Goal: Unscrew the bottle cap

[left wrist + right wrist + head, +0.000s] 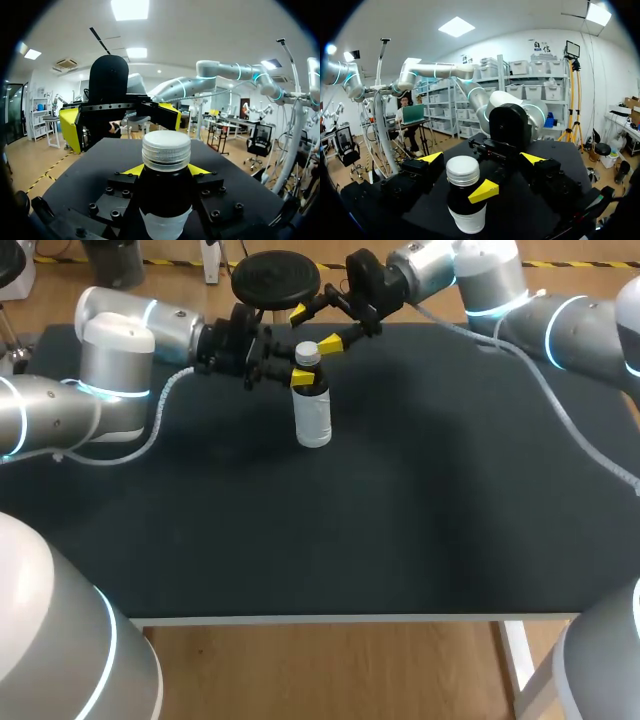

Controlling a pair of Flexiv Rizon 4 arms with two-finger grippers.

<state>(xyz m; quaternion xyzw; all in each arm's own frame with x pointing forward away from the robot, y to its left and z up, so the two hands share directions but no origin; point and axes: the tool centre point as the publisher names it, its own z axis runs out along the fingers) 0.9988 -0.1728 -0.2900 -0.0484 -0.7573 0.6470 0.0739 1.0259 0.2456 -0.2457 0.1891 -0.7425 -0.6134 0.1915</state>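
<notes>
From the head view, the bottle (313,415) stands upright toward the far side of the dark desk (400,500), left of its middle, with its pale cap (307,351) still on. My left gripper (303,373) comes in from the left and pinches the bottle just under the cap, one yellow tip lying across the near side of the neck. My right gripper (314,327) comes in from the far right and sits just behind the cap, spread wide, its yellow tips apart from the cap. In the left wrist view, the bottle (165,200) fills the space between my left gripper's (165,172) fingers, with a yellow tip (131,171) showing on either side of the shoulder and the ribbed cap (166,150) rising above them; beyond it the right gripper (122,120) faces me, open. In the right wrist view, my right gripper (481,158) is spread, one yellow tip out to each side, and the bottle (465,210) stands ahead of it between the fingers, touching neither. Its cap (463,171) is uppermost, and one yellow fingertip (484,190) of the left gripper presses against the bottle's shoulder.
</notes>
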